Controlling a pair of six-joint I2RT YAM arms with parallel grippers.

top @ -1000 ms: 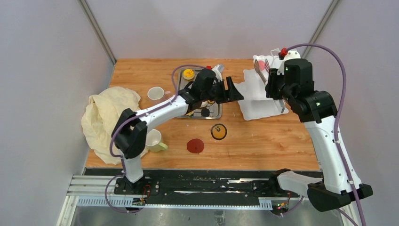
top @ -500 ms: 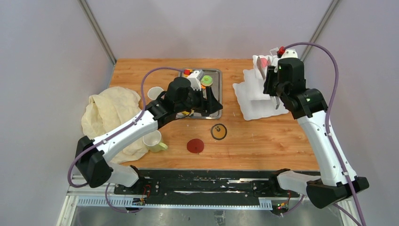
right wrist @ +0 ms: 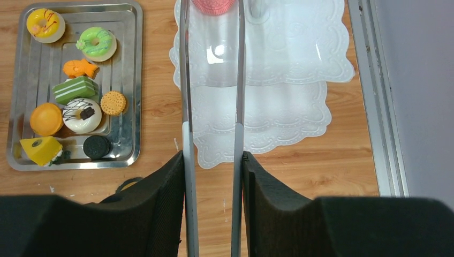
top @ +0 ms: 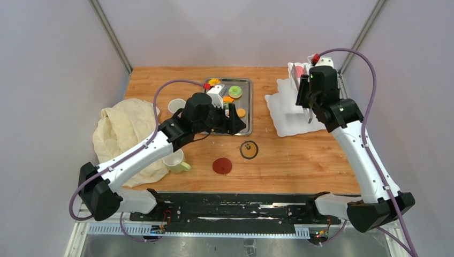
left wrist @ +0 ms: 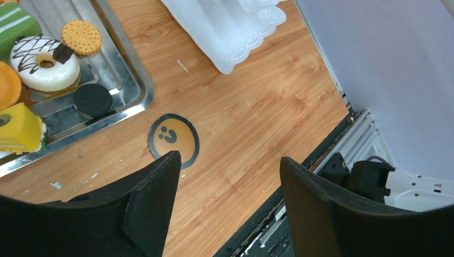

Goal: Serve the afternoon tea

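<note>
My right gripper [right wrist: 213, 155] is shut on the metal tongs [right wrist: 187, 107] and holds them over the white tiered stand [right wrist: 289, 53]. A pink disc [right wrist: 213, 5] shows between the tong arms at the top tier; I cannot tell whether they touch it. My left gripper [left wrist: 229, 156] is open and empty, above the table by the smiley coaster [left wrist: 173, 137] and the tray's front corner. The steel tray [right wrist: 136, 80] holds a green donut [right wrist: 97, 43], an orange tart [right wrist: 46, 119] and several other pastries. Two mugs [top: 177, 106] [top: 174, 159] and a red coaster [top: 222, 165] sit on the table.
A crumpled cream cloth [top: 126, 131] lies at the table's left, beside both mugs. The stand [top: 292, 110] sits at the back right near the wall frame. Black rails run along the near table edge [left wrist: 342, 160].
My left arm has drawn back from the stand, leftward to the tray's front side, uncovering the pastries. My right gripper with the tongs has shifted slightly back and left over the stand.
</note>
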